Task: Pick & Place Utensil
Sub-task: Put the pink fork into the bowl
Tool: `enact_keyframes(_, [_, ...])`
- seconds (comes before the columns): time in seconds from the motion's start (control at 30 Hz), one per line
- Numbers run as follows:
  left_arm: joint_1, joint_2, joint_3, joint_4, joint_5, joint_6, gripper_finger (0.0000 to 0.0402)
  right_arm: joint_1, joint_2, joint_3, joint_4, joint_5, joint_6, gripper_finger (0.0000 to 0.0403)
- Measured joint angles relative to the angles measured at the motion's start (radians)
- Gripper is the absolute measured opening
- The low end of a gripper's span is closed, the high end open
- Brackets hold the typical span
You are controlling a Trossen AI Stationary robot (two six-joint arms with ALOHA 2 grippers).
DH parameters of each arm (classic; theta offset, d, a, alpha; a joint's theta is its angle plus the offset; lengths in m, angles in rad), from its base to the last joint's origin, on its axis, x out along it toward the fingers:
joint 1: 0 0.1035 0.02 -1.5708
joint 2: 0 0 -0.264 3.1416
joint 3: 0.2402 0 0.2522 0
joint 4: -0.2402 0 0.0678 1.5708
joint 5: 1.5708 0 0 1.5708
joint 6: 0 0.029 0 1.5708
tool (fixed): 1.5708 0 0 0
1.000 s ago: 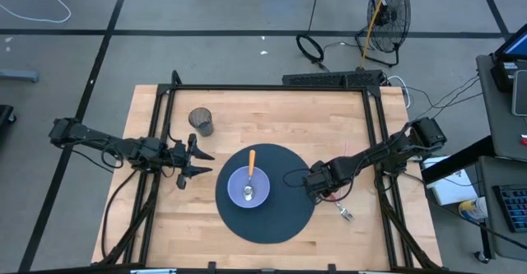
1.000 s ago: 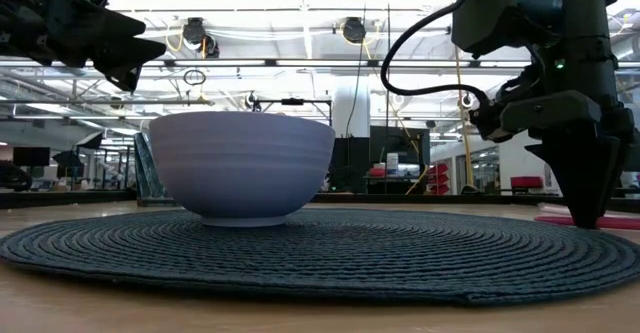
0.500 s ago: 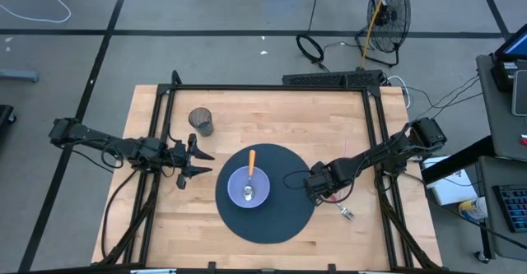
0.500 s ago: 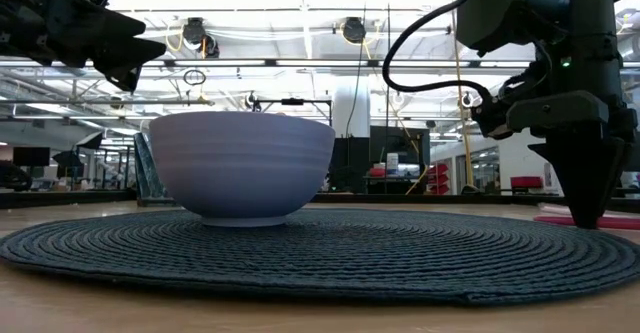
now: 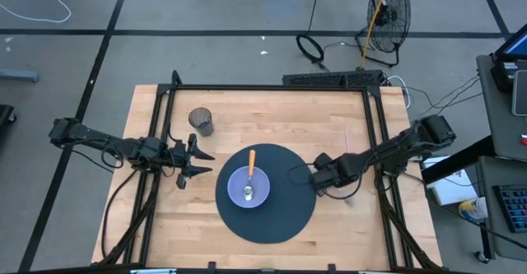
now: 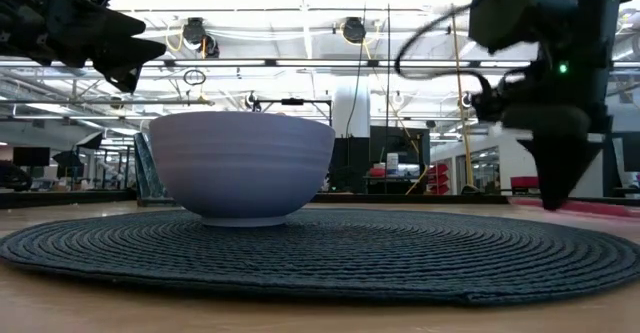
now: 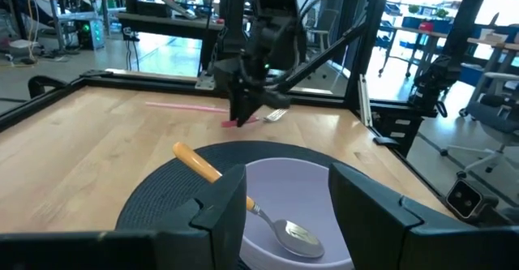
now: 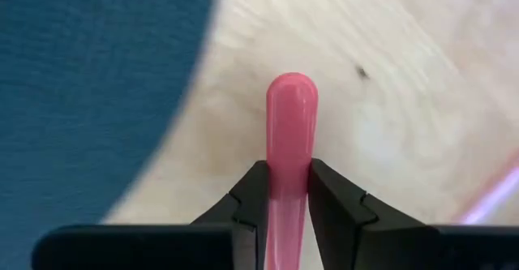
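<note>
Overhead, a lavender bowl [image 5: 249,185] holding an orange-handled spoon [image 5: 251,173] is seen on the round dark placemat [image 5: 280,220]. The right gripper [image 5: 323,178] is placed at the mat's right edge; the left gripper [image 5: 191,161] is parked, fingers spread, left of the mat, near a dark cup [image 5: 201,121]. Compared with the earlier overhead frames, the metal fork head that lay behind the right gripper is no longer seen there, and the gripper is shifted slightly away from the mat.

At table height, the right gripper [image 6: 556,195] is raised just clear of the wood, where it previously touched down.

From the left wrist, a pink-handled fork [image 7: 258,117] is seen hanging from the right gripper.

From the right wrist, the pink handle [image 8: 291,124] is clamped between both fingers. The grip sits near the handle's end, so swinging or slipping during transport is judged likely.
</note>
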Motion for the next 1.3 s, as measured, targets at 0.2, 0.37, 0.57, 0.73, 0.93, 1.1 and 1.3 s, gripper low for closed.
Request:
enact_keyframes(0.2, [0.0, 0.0, 0.0, 0.0, 0.0, -0.002, 0.0182, 0.001, -0.037, 0.002, 0.001, 0.033, -0.007, 0.0058])
enact_keyframes(0.37, [0.0, 0.0, 0.0, 0.0, 0.0, -0.002, 0.0182, 0.001, -0.038, 0.002, 0.006, 0.049, -0.018, 0.0058])
enact_keyframes(0.57, [0.0, 0.0, 0.0, 0.0, 0.0, -0.003, 0.0182, 0.001, -0.038, 0.003, 0.024, 0.075, -0.039, 0.0057])
enact_keyframes(0.73, [0.0, 0.0, 0.0, 0.0, 0.0, -0.004, 0.0182, 0.002, -0.038, 0.004, 0.046, 0.074, -0.055, 0.0057])
enact_keyframes(0.93, [0.0, 0.0, 0.0, 0.0, 0.0, -0.009, 0.0182, 0.001, -0.039, 0.004, 0.081, 0.074, -0.088, 0.0057])
enact_keyframes(1.1, [0.0, 0.0, 0.0, 0.0, 0.0, -0.019, 0.0182, 0.001, -0.042, 0.004, 0.108, 0.075, -0.112, 0.0057])
enact_keyframes(1.3, [0.0, 0.0, 0.0, 0.0, 0.0, -0.022, 0.0182, -0.003, -0.101, 0.005, 0.136, 0.12, -0.149, 0.0057])
